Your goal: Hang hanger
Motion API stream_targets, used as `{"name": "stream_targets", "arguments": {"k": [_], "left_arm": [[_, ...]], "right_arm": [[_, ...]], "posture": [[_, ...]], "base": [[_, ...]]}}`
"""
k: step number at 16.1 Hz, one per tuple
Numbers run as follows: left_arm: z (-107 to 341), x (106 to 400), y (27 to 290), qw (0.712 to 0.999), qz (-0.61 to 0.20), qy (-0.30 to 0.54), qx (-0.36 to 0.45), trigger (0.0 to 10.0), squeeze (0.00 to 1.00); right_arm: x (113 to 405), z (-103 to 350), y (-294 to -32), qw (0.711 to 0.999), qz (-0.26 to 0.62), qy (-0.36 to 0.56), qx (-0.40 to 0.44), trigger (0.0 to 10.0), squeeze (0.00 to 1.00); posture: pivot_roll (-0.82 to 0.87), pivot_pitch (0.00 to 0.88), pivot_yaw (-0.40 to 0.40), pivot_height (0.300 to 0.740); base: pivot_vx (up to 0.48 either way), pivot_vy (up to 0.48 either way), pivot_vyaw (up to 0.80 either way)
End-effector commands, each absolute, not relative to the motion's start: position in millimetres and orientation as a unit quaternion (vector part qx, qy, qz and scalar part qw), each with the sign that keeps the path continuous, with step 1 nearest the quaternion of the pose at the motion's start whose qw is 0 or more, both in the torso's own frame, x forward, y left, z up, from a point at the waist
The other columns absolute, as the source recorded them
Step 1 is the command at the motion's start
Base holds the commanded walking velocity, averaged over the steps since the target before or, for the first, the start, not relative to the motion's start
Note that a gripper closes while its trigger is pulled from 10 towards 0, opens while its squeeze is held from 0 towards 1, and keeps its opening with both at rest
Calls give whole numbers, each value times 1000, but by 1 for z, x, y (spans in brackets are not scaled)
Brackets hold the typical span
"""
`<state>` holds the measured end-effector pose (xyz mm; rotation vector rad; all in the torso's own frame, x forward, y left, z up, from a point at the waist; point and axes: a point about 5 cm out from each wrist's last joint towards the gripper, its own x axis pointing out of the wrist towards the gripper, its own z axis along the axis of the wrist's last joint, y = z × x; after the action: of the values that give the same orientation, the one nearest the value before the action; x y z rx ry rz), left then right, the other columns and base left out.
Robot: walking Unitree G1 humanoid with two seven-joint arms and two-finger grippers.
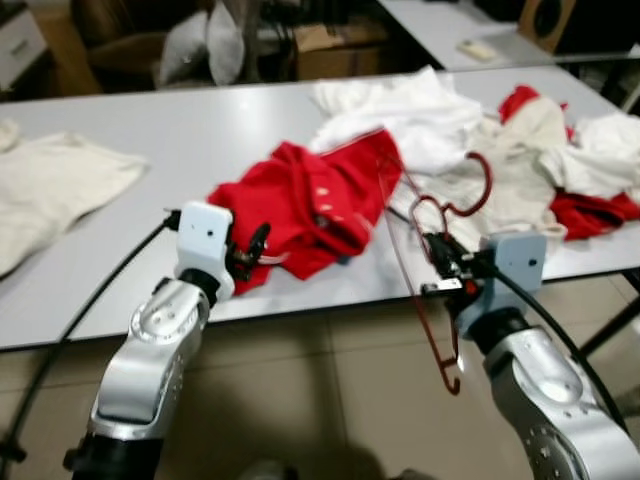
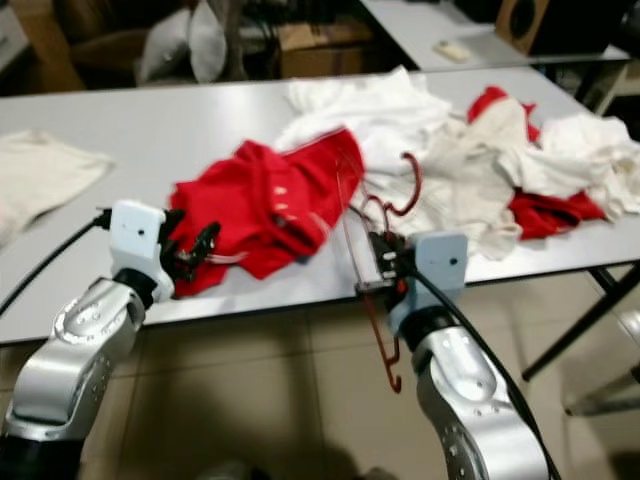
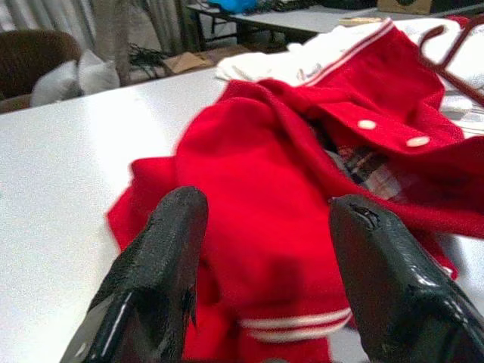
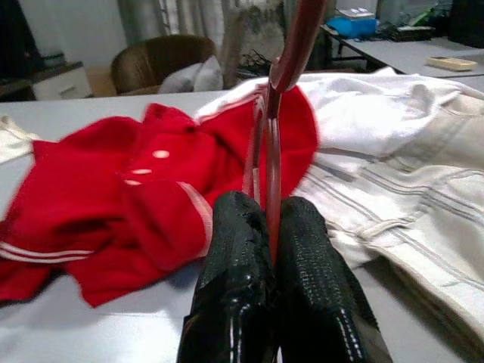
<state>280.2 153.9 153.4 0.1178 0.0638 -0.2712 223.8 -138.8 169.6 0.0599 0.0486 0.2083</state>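
The table [image 1: 150, 140] has a smooth, pale top with a soft shine. The red shirt [image 1: 300, 205] is soft cloth with small shiny buttons. The white clothes [image 1: 420, 115] are soft cloth too, with rumpled folds. The hanger [image 1: 420, 250] is thin, dark red and glossy. The robot's fingers [image 4: 238, 287] look like black plastic with a bumpy, shiny skin. Its arms are smooth, shiny silver.

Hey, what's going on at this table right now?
The robot's right gripper is shut on a dark red hanger, holding it at the table's near edge, one end hanging down beside the red garment. Its left gripper, fingers open, sits at that garment's near hem. White clothes are piled behind.
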Motion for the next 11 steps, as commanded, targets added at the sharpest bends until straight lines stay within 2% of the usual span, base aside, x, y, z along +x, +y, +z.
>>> {"name": "stream_targets", "arguments": {"k": [1,11], "left_arm": [[156,281,149,988,-140,28,57,10000,0],[157,284,148,989,-135,27,56,10000,0]], "right_arm": [[224,170,-142,995,98,20,31,10000,0],[225,174,-139,993,119,1,19,10000,0]], "posture": [[13,51,48,740],[15,46,39,740]], "base": [[0,337,0],[0,336,0]]}}
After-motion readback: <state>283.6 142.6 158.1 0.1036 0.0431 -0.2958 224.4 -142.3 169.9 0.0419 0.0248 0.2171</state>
